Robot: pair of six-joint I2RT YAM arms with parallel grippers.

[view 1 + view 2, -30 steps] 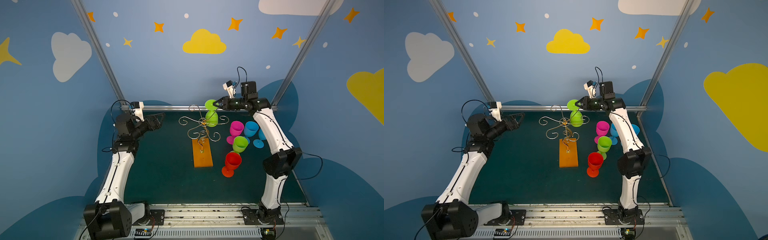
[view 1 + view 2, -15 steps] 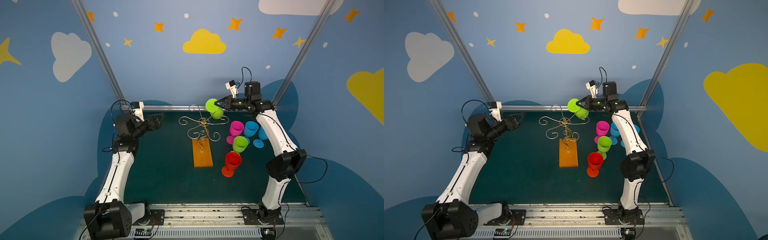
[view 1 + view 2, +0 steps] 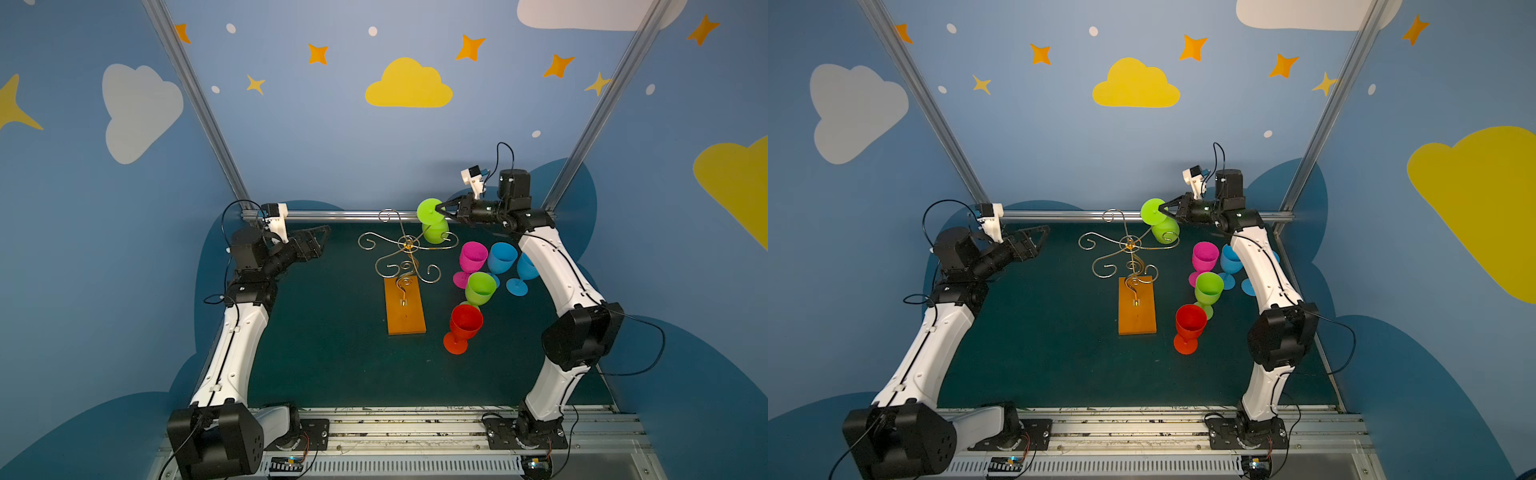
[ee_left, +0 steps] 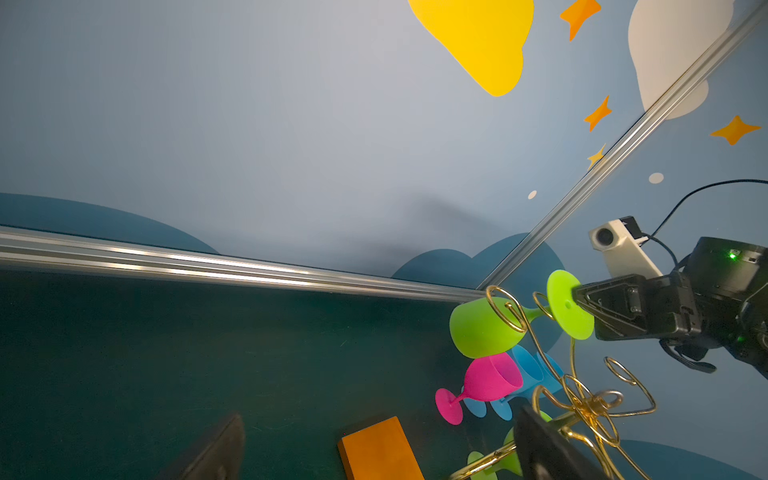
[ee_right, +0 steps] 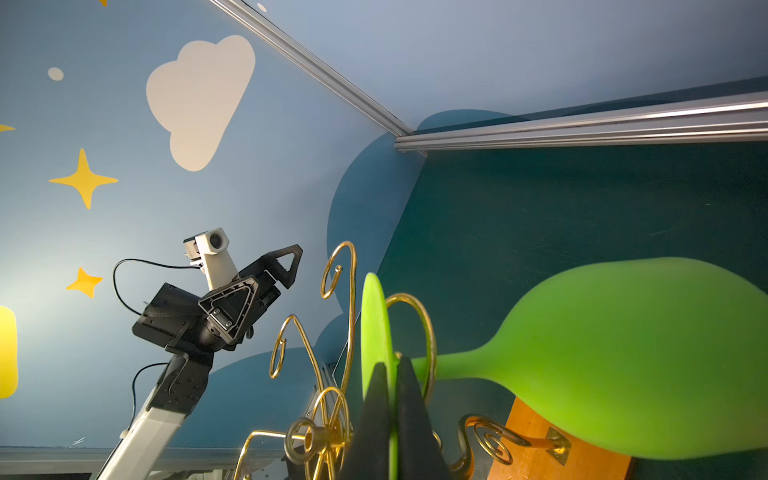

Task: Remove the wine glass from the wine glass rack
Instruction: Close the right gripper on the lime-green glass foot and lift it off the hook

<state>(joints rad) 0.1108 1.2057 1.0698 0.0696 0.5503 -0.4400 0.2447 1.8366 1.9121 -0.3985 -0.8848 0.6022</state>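
Okay so, going across: the white-and-black left arm [image 3: 245, 332] is parked out at about 9 o'clock from the rack's post, well apart from everything, with its jaws spread wide and nothing between them. Mid dark green worktop [image 3: 332, 353] sits the thin gold wire wine glass rack [image 3: 405, 309] on its flat orange wooden base. The lime-green plastic wine glass [image 3: 435, 232] hangs from the curled scroll arm at roughly 1 o'clock from the post. It's upside down: flat round foot [image 5: 374, 316] on top, bowl [image 4: 482, 328] underneath, leaning a little off plumb. The right arm [image 3: 552, 274] is the nearer one by miles, and its jaws are clenched on that foot, biting the rim edge-on from the 3 o'clock side.

The bit that matters imo: the glass's long axis runs up-and-down, so crosswise to the jaws. The thin stem [image 5: 461, 368] sits inside the gold scroll loop [image 5: 431, 345], just under the foot. The bowl's fatter than the loop, so I reckon a straight lift would snag it on the wire. The stem needs to slide out sideways through the open end of the curl, and which way that mouth faces I can't tell from these views. Further right, at 3 to 4 o'clock, a cluster of coloured plastic goblets [image 3: 480, 287] stands near, so there's not much swing room that side.
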